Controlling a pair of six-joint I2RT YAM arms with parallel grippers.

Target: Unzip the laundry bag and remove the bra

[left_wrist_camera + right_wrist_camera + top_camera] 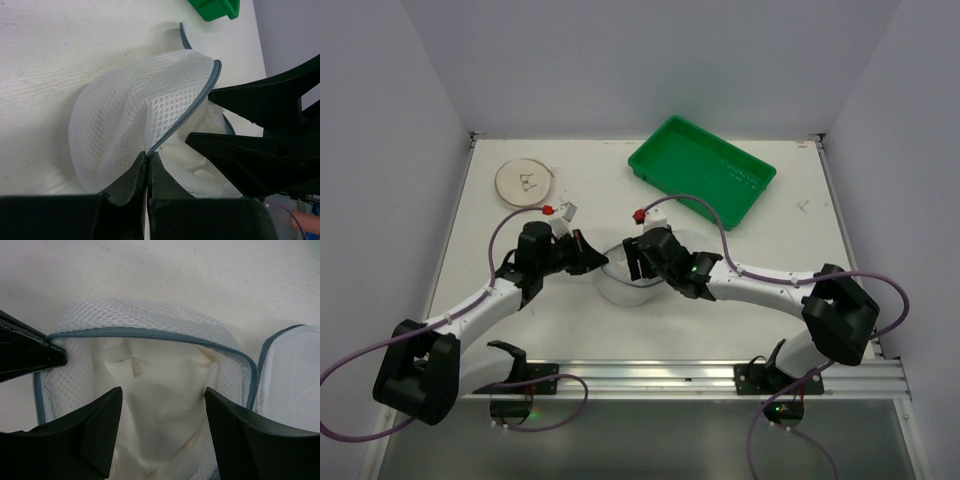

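Centrally on the white table, between the 2 arms, sits the laundry bag, its zipper undone and its 2 mesh halves parted, so the unzipping looks finished. Inside the half that gapes toward the right arm lies the bra, a pale bunched fold of fabric running lengthwise away from the right wrist camera. The right gripper is the nearer one: its fingers stand apart, straddling that fold at the bag's mouth, so a short push straight ahead and a squeeze should catch it. The left gripper is pinched tight on the bag's grey-blue zipper rim, propping the mouth up.
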